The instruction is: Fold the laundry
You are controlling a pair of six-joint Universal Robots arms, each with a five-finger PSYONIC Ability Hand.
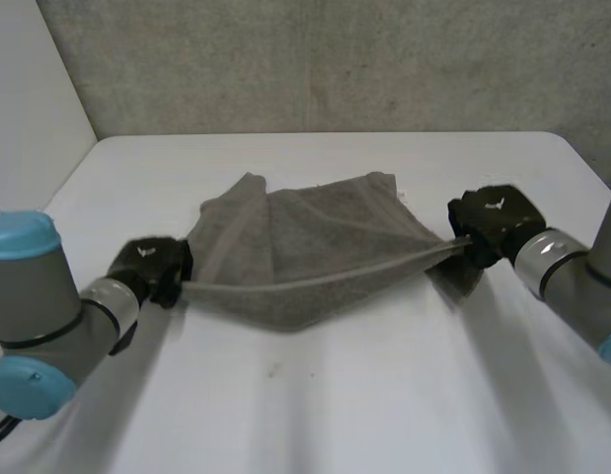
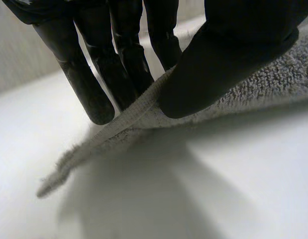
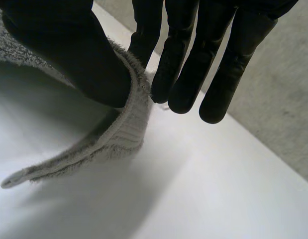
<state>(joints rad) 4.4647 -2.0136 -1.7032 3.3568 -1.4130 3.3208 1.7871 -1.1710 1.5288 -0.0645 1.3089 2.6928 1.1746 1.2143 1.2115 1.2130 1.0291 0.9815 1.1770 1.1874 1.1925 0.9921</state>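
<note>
1. The grey towel (image 1: 305,247) sits at the middle of the white table (image 1: 335,395). Its far part lies bunched on the surface. Its near hemmed edge runs as a taut line from one hand to the other.
2. Find the left hand (image 1: 152,267) at the left end of that taut edge. In the left wrist view, its thumb (image 2: 228,59) presses the hem against the fingers (image 2: 129,64), so this hand is pinching the towel. The remaining fingers point nearly level beside the pinch. A short tail of hem trails free past the fingertips, and a shadow lies on the table beneath it.
3. Find the right hand (image 1: 493,225) at the right end of the same edge. In the right wrist view, its thumb (image 3: 69,55) clamps the hem against one finger, again a pinch on the towel. The other fingers (image 3: 218,74) extend straight, apart from the cloth. The loose corner curls away below the thumb, clear of the table.
4. Both forearms reach in from opposite sides, well apart. A grey wall (image 1: 335,59) stands behind the table.
</note>
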